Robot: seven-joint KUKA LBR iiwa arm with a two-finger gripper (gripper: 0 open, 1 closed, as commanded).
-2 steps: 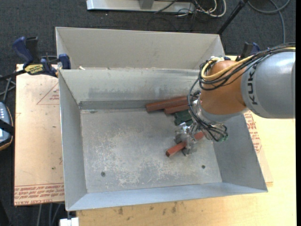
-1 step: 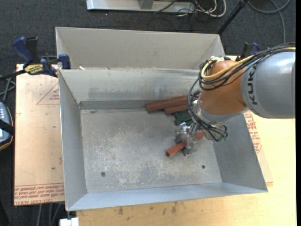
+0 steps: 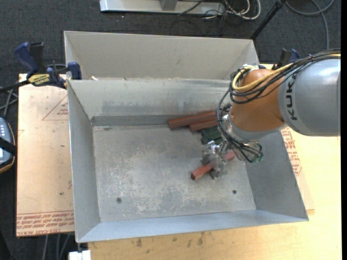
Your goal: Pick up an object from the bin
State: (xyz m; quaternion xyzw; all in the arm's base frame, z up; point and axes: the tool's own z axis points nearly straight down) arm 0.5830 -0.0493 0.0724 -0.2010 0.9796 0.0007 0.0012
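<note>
Camera view: grey metal bin (image 3: 81, 161), floor mostly bare, with the few things in it grouped right of centre. The arm (image 3: 317, 96) comes in from the right, with an orange wrist cover (image 3: 255, 104) and black and yellow cables (image 3: 236, 85) looped over it.

The gripper (image 3: 217, 164) is low in the bin, right of centre and about mid-depth, down at floor level. It sits at the right end of a small reddish-brown stick (image 3: 200, 171), which lies flat and tilted, left end nearer the front wall. The stick's right end runs under or into the gripper. A short reddish bit (image 3: 231, 156) shows on the gripper's far side, in line with the stick. Could be the same piece, can't confirm.

Jaw state: cannot tell. The tip is cluttered and partly hidden by the wrist, so released or clenched is unclear, and no grasp can be confirmed.

Behind the gripper, two longer brown wooden bars (image 3: 190, 121) lie side by side at the foot of the back wall, their right ends hidden under the orange cover. A small dark green thing (image 3: 209, 138) lies between the bars and the gripper, partly covered, shape unclear.
</note>
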